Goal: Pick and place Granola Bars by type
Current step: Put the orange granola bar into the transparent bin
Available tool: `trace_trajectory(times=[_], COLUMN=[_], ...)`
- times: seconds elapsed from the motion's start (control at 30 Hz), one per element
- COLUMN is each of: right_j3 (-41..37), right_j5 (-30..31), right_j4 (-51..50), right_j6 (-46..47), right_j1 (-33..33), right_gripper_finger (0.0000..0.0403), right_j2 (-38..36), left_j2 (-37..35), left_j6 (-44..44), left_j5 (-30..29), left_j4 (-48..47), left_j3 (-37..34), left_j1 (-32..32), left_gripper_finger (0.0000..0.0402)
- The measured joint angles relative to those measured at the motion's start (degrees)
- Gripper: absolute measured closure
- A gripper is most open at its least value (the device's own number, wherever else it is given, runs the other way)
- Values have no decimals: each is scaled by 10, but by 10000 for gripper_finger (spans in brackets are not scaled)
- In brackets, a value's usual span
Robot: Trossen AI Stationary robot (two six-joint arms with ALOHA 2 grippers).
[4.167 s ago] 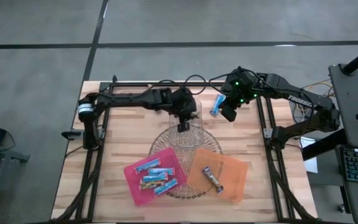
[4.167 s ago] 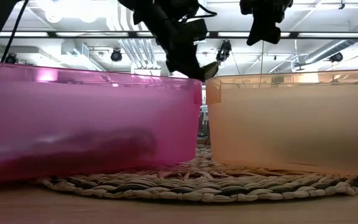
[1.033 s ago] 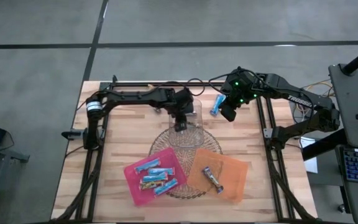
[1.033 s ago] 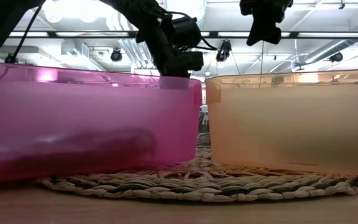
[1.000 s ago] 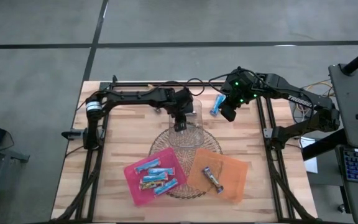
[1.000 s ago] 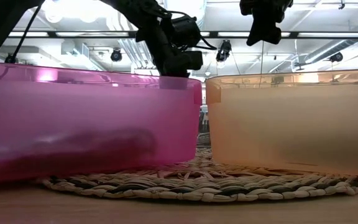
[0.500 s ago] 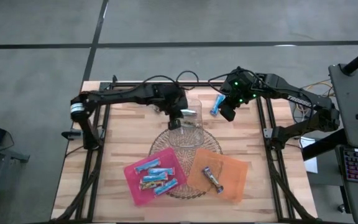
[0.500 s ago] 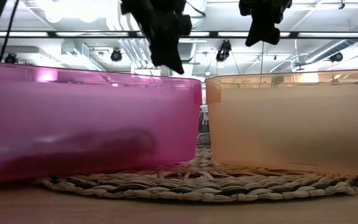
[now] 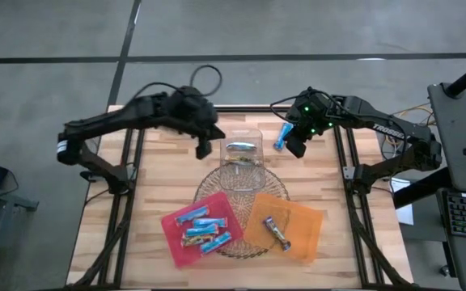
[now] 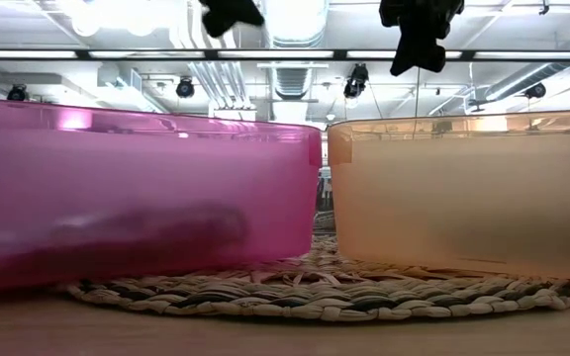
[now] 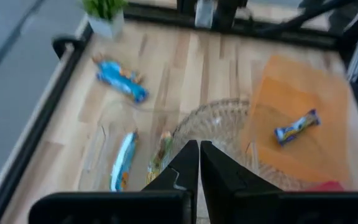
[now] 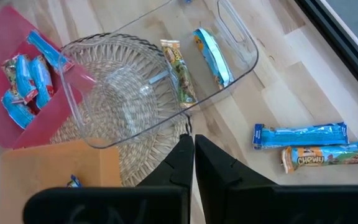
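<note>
Left gripper (image 11: 197,163), two dark matte fingers pressed together with nothing between them, is hovering over the bare wooden plank table (image 9: 156,174), just off the side of the clear hard-plastic rectangular box (image 12: 148,81). Two wrapped bars are lying inside that box just ahead of the claw: one shiny light-blue bar (image 12: 211,57) and one tan-green crinkly bar (image 12: 179,71), side by side, apart. The box is sitting partly on a round woven straw mat (image 9: 217,182).

Right gripper (image 12: 189,163), fingers also closed and empty, is hanging over the far table edge beside the box. Just beside it two more bars are lying on the wood, touching: a long glossy blue one (image 12: 300,135) and a tan one printed "Chewy" (image 12: 328,155).

Farther past both claws, a flat pink translucent plastic tray (image 9: 172,234) is holding several light-blue foil bars (image 9: 201,230); next to it a flat orange translucent tray (image 9: 306,230) is holding a dark purple bar (image 9: 276,232).
</note>
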Motion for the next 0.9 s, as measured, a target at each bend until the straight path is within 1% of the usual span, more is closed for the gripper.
trace_trajectory(times=[0.13,0.2,0.27,0.47,0.6,0.67,0.73,0.83,0.9], right_j3=[0,0,-1,-1,-2,-2,-2,-2,-2], right_j5=[0,0,0,0,2,5,21,46,47], right_j4=[0,0,0,0,0,2,11,24,29], right_j6=[3,16,23,26,36,53,71,96,110], right_j1=[0,0,0,0,-1,-3,-7,-17,-29], right_gripper_finger=[394,394,394,394,394,394,394,394,394], right_j2=[0,0,0,0,0,0,0,0,0], left_j2=[-45,-69,-91,-164,-202,-217,-225,-233,-235], left_j6=[3,8,8,-26,-69,-84,-90,-90,-90], left_j5=[0,0,0,0,0,0,1,1,1], left_j4=[6,21,53,186,248,262,257,258,265], left_j3=[-10,-31,-66,-212,-278,-295,-305,-311,-311], left_j1=[0,2,2,12,18,18,18,18,18], left_gripper_finger=[401,401,401,401,401,401,401,401,401])
